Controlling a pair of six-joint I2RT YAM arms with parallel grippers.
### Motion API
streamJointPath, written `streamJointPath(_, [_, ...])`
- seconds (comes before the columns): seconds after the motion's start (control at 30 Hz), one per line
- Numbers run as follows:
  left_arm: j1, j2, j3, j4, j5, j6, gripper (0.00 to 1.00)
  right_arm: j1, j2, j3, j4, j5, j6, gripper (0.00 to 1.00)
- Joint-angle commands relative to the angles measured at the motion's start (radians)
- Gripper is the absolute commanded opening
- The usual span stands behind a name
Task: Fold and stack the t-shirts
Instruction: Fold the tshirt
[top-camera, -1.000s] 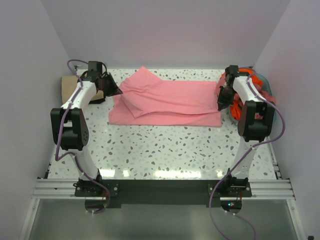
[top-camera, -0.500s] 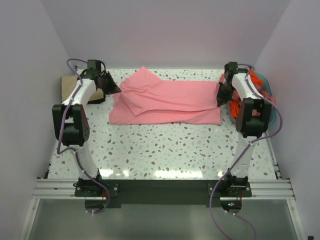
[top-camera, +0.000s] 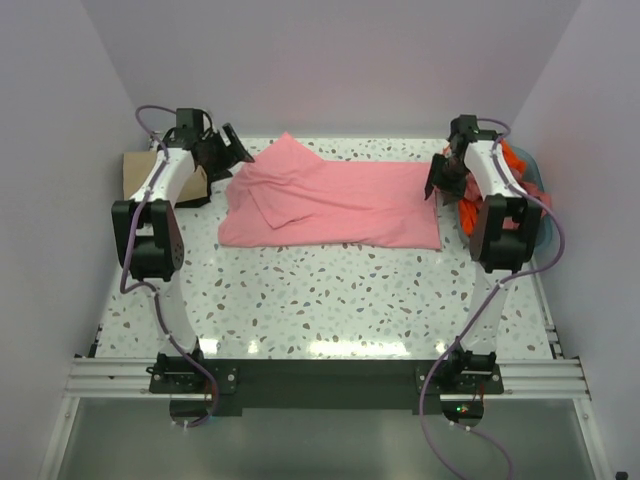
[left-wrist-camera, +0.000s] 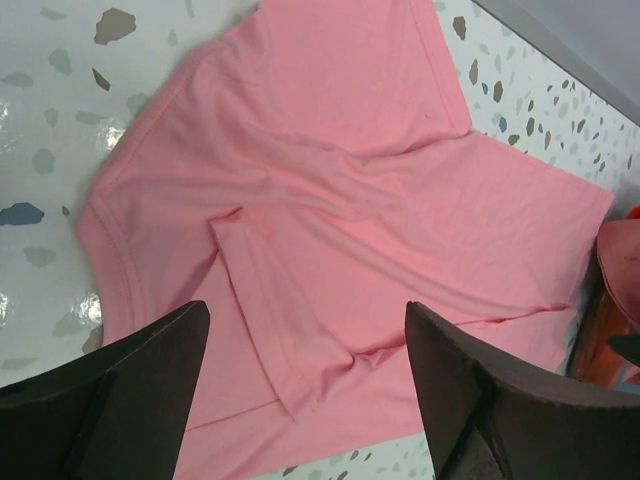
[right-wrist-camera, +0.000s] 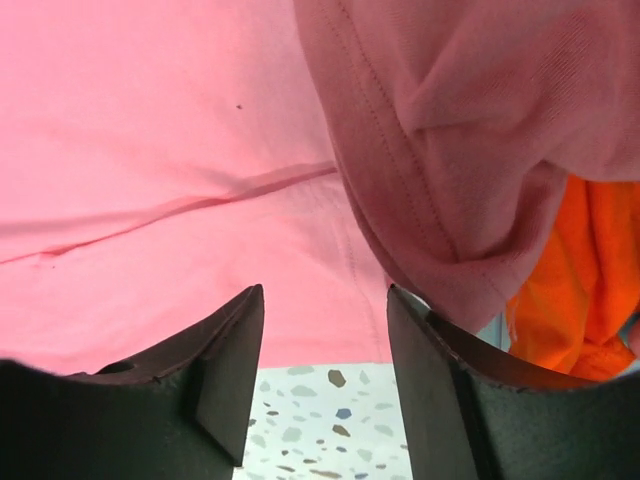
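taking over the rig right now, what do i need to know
Left gripper: open, empty, above the left end of the pink shirt.
Right gripper: open, empty, over its right end.
The pink shirt lies partly folded across the far half of the table. A dusty pink shirt and an orange shirt are bunched at the basket on the right. A tan folded piece, likely a shirt, sits far left.
Done: first folds on the pink shirt.
Left: finish folding it, stack it, then do the rest.
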Motion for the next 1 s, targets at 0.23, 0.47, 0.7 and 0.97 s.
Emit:
streamJointPath(0.23, [-0.032,-0.239,-0.356,0.093,-0.059,0.032,0.84,0.005,-0.312,-0.452,0.121,-0.056,-0.019,0.56])
streamJointPath(0.47, [-0.032,-0.373,-0.511,0.073,-0.198,0.100,0.76,0.005,-0.340,-0.552,0.161,-0.052,-0.007,0.55])
streamJointPath(0.7, [-0.032,-0.398,-0.577,0.030,-0.268,0.129,0.66,0.005,-0.329,-0.573,0.184,-0.006,0.013,0.54])
streamJointPath(0.97, [-0.032,-0.392,-0.599,0.010,-0.277,0.134,0.67,0.005,-0.291,-0.581,0.214,0.016,0.013,0.52])
